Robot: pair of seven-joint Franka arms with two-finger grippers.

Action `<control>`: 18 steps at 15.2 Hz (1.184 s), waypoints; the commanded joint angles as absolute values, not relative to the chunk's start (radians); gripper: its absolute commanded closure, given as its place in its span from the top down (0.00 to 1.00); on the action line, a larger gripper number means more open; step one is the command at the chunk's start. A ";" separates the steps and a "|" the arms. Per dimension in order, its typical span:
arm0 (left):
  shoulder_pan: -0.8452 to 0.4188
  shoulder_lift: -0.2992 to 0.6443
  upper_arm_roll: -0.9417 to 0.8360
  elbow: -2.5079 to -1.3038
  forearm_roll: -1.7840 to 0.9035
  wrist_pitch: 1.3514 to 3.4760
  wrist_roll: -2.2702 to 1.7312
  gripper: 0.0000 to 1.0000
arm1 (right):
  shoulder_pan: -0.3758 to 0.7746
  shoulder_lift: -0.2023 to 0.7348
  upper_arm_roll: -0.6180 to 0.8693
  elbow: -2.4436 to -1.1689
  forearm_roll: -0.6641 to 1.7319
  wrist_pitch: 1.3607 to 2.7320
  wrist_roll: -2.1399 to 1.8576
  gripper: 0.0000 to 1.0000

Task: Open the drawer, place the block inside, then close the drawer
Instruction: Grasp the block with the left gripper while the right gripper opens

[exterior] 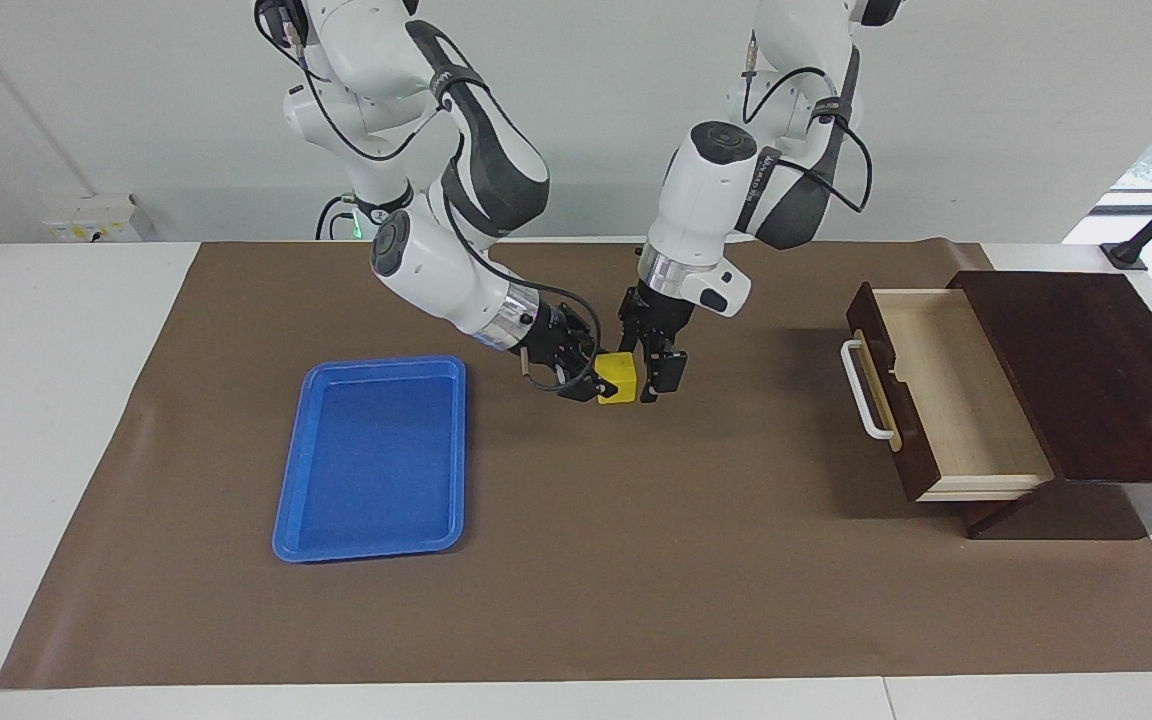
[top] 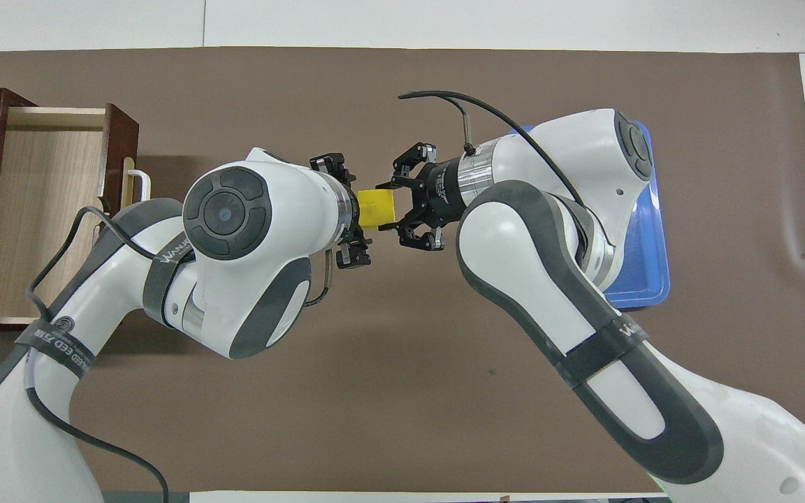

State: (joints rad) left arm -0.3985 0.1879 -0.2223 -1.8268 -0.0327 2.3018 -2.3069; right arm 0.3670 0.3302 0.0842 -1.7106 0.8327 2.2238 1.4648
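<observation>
Smooth yellow cube [exterior: 618, 378] gripped by right gripper [exterior: 588, 383] above brown mat [exterior: 636, 560], left gripper [exterior: 654, 378] spread wide around it, pale-wood drawer [exterior: 946, 390] pulled open, glossy blue tray [exterior: 372, 455] beside.

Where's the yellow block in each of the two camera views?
Facing view: block mid-picture, held above the mat in the right gripper, left gripper alongside.
Overhead view: block just above centre, between both grippers.
Shared landmark: the open drawer, at the left arm's end of the table.
</observation>
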 commanded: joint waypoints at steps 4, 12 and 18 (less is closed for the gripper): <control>-0.431 0.196 -0.212 -1.821 -0.049 2.309 -2.296 0.89 | 0.353 0.331 0.092 -1.709 0.853 2.226 1.471 0.00; -0.433 0.198 -0.212 -1.815 -0.049 2.298 -2.296 0.00 | 0.347 0.331 0.092 -1.709 0.856 2.221 1.473 0.00; -0.425 0.199 -0.212 -1.792 -0.049 2.254 -2.264 0.00 | 0.344 0.331 0.090 -1.706 0.854 2.224 1.540 1.00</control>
State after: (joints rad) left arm -0.4167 0.1925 -0.2175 -1.8159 -0.0364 2.2965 -2.2903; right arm 0.3614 0.3305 0.0840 -1.7175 0.8344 2.2119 1.4777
